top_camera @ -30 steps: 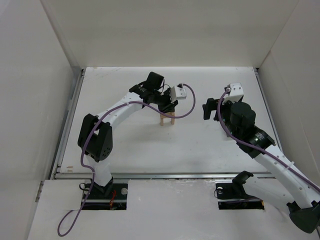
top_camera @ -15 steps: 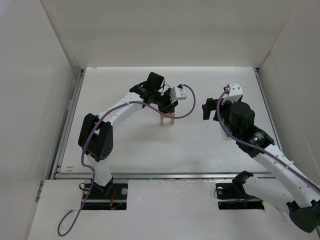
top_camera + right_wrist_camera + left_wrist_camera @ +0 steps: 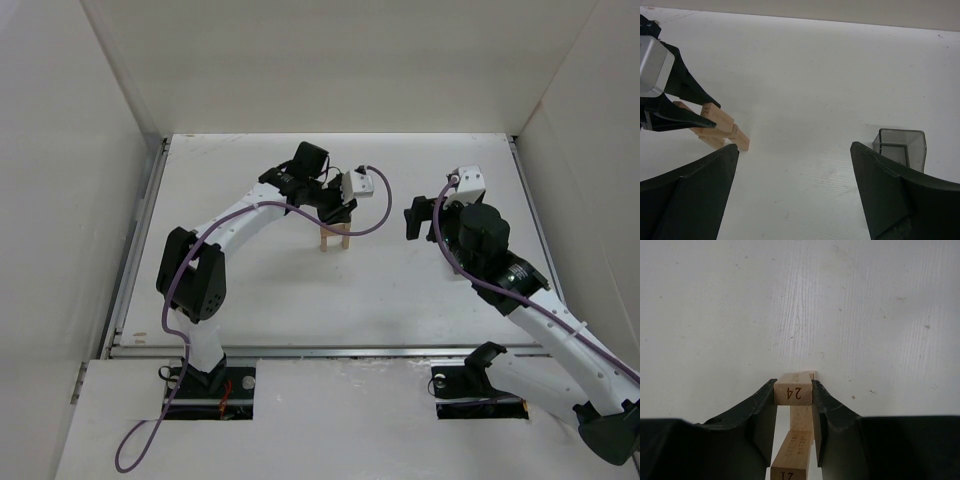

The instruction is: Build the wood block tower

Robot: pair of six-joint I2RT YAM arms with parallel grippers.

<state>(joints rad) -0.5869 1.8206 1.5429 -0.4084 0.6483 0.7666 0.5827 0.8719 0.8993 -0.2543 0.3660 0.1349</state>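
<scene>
nothing has shifted: a plank (image 3: 793,392) is kept pinched by the left pincer (image 3: 793,388), atop the wood block tower (image 3: 335,240) beneath it; release seems pending.

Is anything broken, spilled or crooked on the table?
Nothing stands out. The left fingers grip the block marked 24 squarely at the top of the wood block tower, whose planks look whole. Nothing is spilled.

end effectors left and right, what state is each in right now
left end effector: closed on the wood block marked 24
right end effector: open, holding nothing
</scene>
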